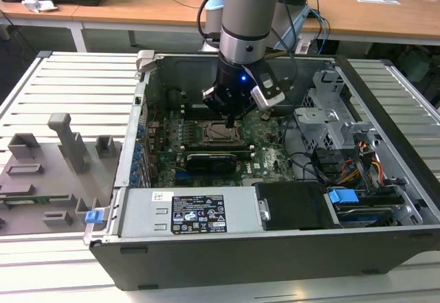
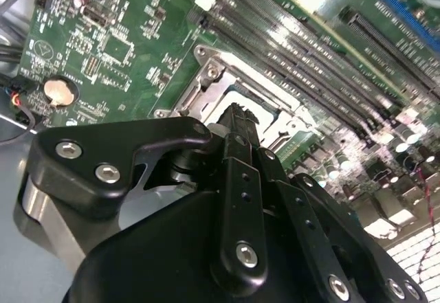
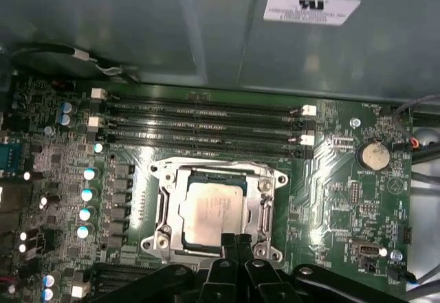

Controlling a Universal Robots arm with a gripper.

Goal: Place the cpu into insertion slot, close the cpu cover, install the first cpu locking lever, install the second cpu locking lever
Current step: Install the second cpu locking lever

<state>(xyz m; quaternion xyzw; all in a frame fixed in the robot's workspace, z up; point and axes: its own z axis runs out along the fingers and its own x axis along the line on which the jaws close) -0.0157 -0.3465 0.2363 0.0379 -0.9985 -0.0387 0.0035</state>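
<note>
Access around the insertion slot (image 1: 221,132): open from above, where the tool (image 1: 231,119) hangs; memory slots (image 3: 206,121) just beside one edge, long black card (image 1: 216,159) near the opposite edge, drive cage (image 1: 330,114) well apart.

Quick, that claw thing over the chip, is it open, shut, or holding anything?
Gripper: jaws shut together with nothing between them, tips right at the edge of the cpu cover, over the seated cpu.

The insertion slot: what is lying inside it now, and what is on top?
Inside the insertion slot in the first wrist view lies the cpu, its silvery top showing through the window of the cpu cover lying over it. The gripper hides the slot's near edge.
</note>
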